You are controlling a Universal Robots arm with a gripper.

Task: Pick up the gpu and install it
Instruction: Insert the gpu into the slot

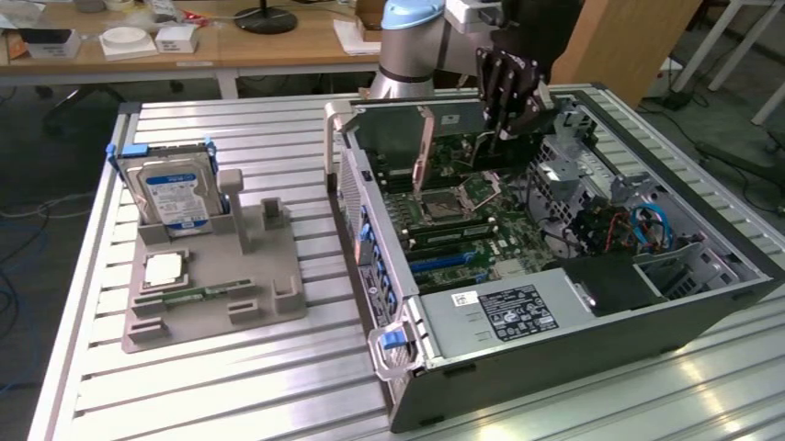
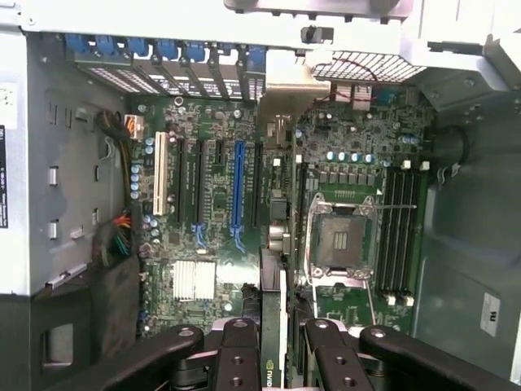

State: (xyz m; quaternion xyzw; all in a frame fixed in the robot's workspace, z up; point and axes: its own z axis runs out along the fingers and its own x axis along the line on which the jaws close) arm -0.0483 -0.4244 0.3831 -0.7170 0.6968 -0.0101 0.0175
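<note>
So we've got the gpu (image 1: pixel 417 124) up in the air, upright over the open computer case (image 1: pixel 552 354), not seated in anything yet. The fingers (image 2: pixel 236 354) are pinched narrow on the thin black card. In the wrist view we look down its edge (image 2: pixel 273 326), with the motherboard (image 2: pixel 212 236) beneath.

Stuff crowding the area below: a long blue slot (image 2: pixel 238 183), black slots either side, a white slot (image 2: pixel 160 183), a ribbed silver heatsink (image 2: pixel 194 281), the square metal processor socket (image 2: pixel 340 236) and the row of memory slots (image 2: pixel 403 228). A bundle of coloured wires (image 2: pixel 120 236) sits off by the case wall.

Well apart, on the slatted aluminium surface (image 1: pixel 245 395), there's a grey moulded holder (image 1: pixel 227 285) with a silver hard drive (image 1: pixel 172 188) standing upright, a square chip (image 1: pixel 164 268) and a small green memory stick (image 1: pixel 197 296) lying flat.
</note>
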